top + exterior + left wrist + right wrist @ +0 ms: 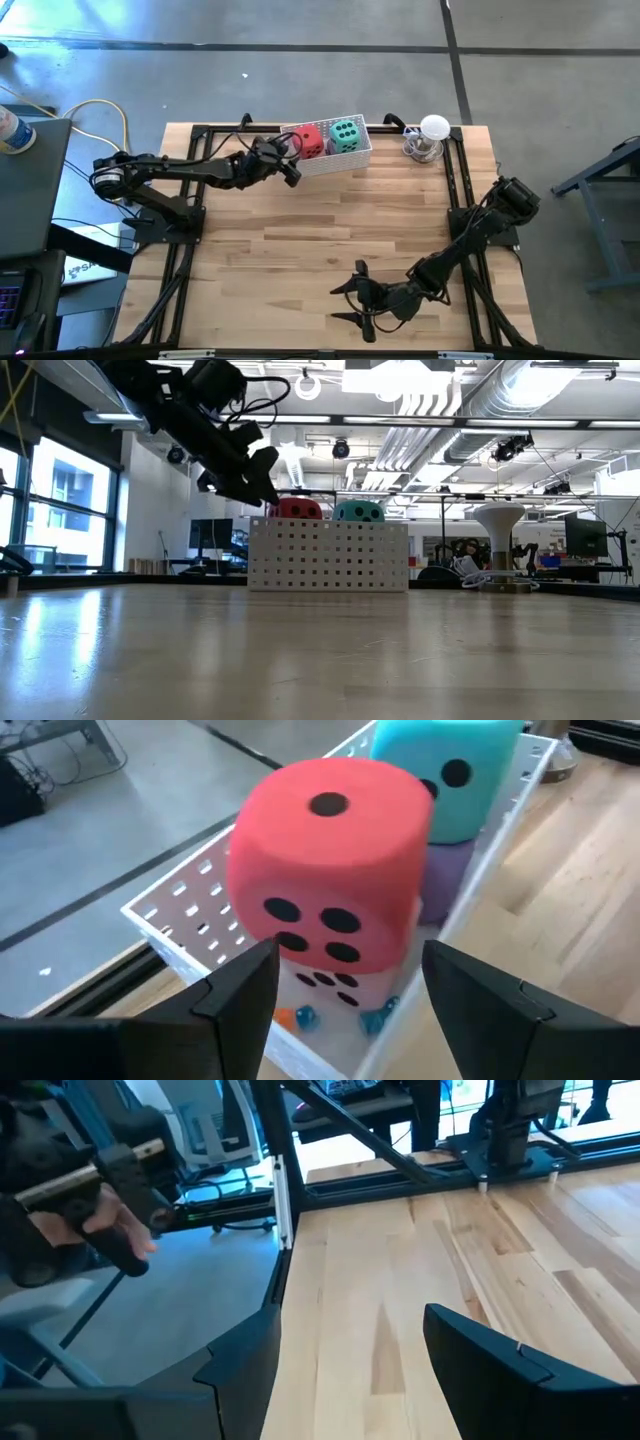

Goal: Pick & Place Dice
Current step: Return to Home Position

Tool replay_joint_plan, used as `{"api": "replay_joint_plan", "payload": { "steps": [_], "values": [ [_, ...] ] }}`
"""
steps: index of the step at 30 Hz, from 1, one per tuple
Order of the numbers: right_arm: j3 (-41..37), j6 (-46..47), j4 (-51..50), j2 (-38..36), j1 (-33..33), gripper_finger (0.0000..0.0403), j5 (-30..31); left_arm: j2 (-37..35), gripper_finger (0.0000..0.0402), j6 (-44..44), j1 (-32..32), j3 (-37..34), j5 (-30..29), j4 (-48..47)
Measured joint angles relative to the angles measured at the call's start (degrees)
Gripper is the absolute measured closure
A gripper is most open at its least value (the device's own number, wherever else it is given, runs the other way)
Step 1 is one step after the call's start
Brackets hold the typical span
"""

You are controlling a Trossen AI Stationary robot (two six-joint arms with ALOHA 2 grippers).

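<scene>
the white bin [352, 160] sits at the back of the tabletop [320, 230]. the red die [309, 139] and the teal die [346, 134] sit on top inside it, side by side, with the red one on the left. in the left wrist view a purple die [450, 880] peeks out under the teal die, and some small blue dice [378, 1017] lie at the bottom of the bin. the left gripper [288, 165] hangs in the air at the bin's left end, just beside the red die and a bit higher than the bin's rim. its fingers [240, 990] are spread apart and hold nothing. the red die is just past the finger tips, not between them. the right gripper [343, 303] is high above the front edge of the tabletop, well apart from the bin and all the dice. its fingers are spread wide too, with only bare wood in front of them.
</scene>
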Motion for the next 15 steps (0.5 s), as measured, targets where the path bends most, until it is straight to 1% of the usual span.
{"api": "replay_joint_plan", "payload": {
  "steps": [3, 7, 12, 15],
  "values": [
    [0.0, -0.1, -0.5, 0.0, 0.0, 0.0165, 0.0, -0.9, 0.0163, 0.0, -1.3, 0.0, 0.0, 0.6],
    [0.0, -1.0, -0.5, 0.0, 0.0, 0.0165, 0.0, -4.2, 0.0163, 0.6, -5.0, 0.0, 0.0, 1.5],
    [0.0, -1.8, -0.6, 0.0, 0.0, 0.0165, 0.7, -10.9, 0.0163, 1.5, -13.0, 0.0, 0.0, -0.9],
    [0.0, -2.7, -0.6, 0.0, -0.3, 0.0165, 0.4, -16.1, 0.0173, 1.9, -18.7, 0.0, -0.1, -3.6]
  ]
}}
